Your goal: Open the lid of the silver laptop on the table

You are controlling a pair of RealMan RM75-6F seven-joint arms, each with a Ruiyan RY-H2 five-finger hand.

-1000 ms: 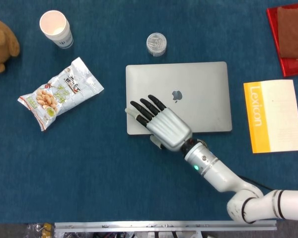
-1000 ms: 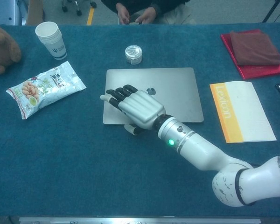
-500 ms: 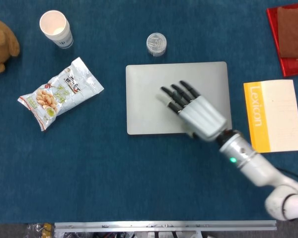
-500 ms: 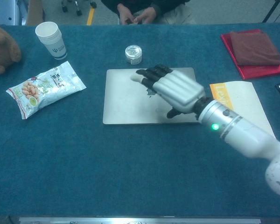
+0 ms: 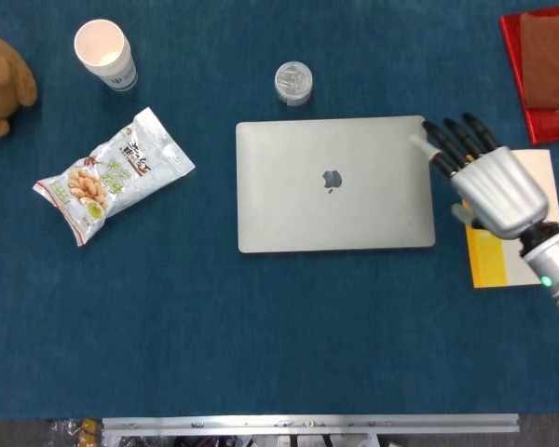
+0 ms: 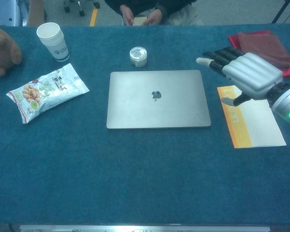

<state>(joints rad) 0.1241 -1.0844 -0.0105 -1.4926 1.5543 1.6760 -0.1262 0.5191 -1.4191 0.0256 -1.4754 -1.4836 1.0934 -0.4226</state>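
Right hand point(image 5: 489, 186) hangs just off the right edge of the silver laptop point(image 5: 335, 183), fingers point(image 5: 447, 140) spread apart and holding nothing, partly over the orange-and-white Lexicon booklet point(image 5: 517, 256). That laptop lies flat with its lid closed, logo up, in the middle of the blue table point(image 5: 214, 326). Just beyond its far edge stands a small round clear container point(image 5: 293, 82); what it holds cannot be made out. Well to the laptop's left lie a snack bag point(image 5: 112, 174), a white paper cup point(image 5: 103, 52) and part of a brown plush toy point(image 5: 4, 82). Far right of the laptop, a red tray point(image 5: 520, 84) carries a folded maroon cloth point(image 5: 552, 51). Only the chest view shows a seated person's hands point(image 6: 140, 17) past the table, and the right hand raised clear of the surface.
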